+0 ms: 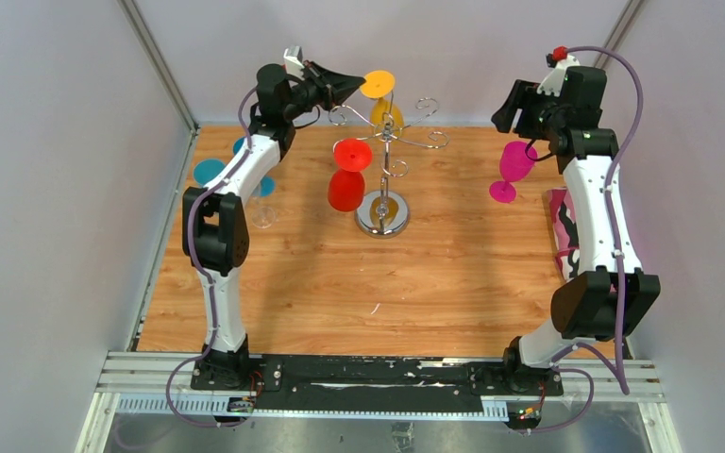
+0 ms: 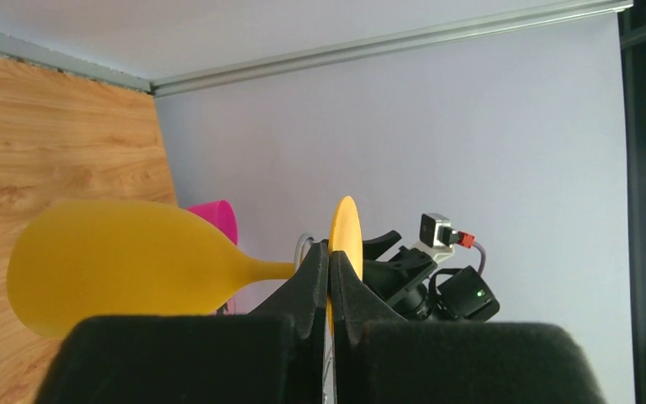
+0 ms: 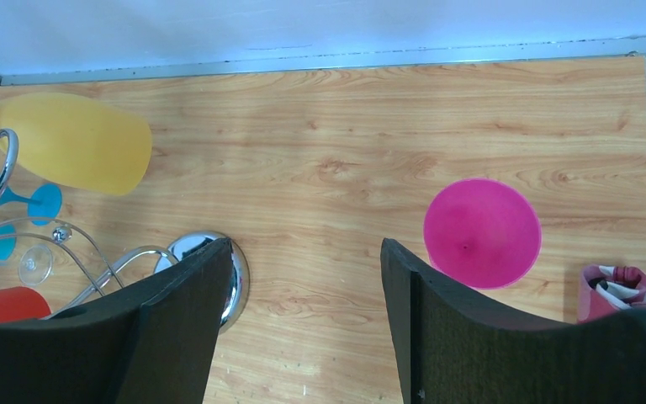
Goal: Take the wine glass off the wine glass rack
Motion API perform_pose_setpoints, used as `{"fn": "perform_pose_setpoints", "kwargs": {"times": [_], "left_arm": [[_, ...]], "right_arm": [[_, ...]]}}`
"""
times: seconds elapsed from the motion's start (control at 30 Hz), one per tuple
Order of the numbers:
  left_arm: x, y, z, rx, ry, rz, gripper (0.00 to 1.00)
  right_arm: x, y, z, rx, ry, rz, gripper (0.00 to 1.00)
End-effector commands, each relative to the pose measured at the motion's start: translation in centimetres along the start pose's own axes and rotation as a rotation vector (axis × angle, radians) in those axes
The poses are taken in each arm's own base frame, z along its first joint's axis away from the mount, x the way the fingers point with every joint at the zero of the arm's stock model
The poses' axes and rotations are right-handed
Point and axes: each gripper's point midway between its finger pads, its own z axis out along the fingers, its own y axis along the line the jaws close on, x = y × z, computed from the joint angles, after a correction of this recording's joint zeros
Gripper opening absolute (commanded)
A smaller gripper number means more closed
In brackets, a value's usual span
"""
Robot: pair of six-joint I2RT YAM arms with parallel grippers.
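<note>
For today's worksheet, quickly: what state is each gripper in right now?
Left gripper: closed on the yellow wine glass.
Right gripper: open, holding nothing.

Yellow wine glass (image 1: 378,84) hangs foot-up among the curled arms of the upright chrome wine glass rack (image 1: 382,215).

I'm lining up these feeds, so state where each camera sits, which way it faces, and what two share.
Top external: above and behind the left arm and right arm, both whole, facing down on the table.
Left wrist: on the left arm, facing along the left hand, shut on the yellow wine glass, toward the right arm.
Right wrist: on the right arm, facing down at the table; the open right hand frames the bottom.
Shared: both wrist views show the yellow wine glass and pink glass.
</note>
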Motion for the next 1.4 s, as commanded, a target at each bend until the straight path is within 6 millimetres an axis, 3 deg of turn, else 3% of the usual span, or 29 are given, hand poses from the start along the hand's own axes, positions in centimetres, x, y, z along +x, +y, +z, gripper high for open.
{"fn": "perform_pose_setpoints", "kwargs": {"times": [0.0, 0.27, 0.5, 0.6, 0.93, 1.13, 1.37], "left_arm": [[-0.1, -4.3, -0.8, 0.076, -0.017, 0.03, 0.0], [-0.2, -3.6, -0.1, 0.072, -0.021, 0.028, 0.0], [2.7, -4.8, 1.3, 0.104, 0.048, 0.046, 0.0], [3.3, -4.4, 1.4, 0.096, 0.062, 0.038, 0.0], [5.1, -3.9, -2.4, 0.044, 0.056, 0.071, 0.0], [4.6, -3.4, -4.2, 0.019, 0.031, 0.084, 0.0], [2.7, -2.2, -4.5, 0.0, 0.005, 0.105, 0.0]], "right_arm": [[0.0, 0.9, -0.2, -0.034, -0.009, 0.006, 0.7], [0.0, 0.9, -0.3, -0.033, -0.011, 0.008, 0.7], [0.1, 1.1, -0.2, -0.044, -0.012, 0.014, 0.7], [0.1, 1.0, -0.3, -0.04, -0.015, 0.012, 0.7], [0.0, 1.6, -0.4, -0.069, -0.014, 0.021, 0.7], [-0.1, 2.1, -0.5, -0.097, -0.018, 0.029, 0.71], [-0.1, 2.4, -0.4, -0.113, -0.015, 0.035, 0.71]]}}
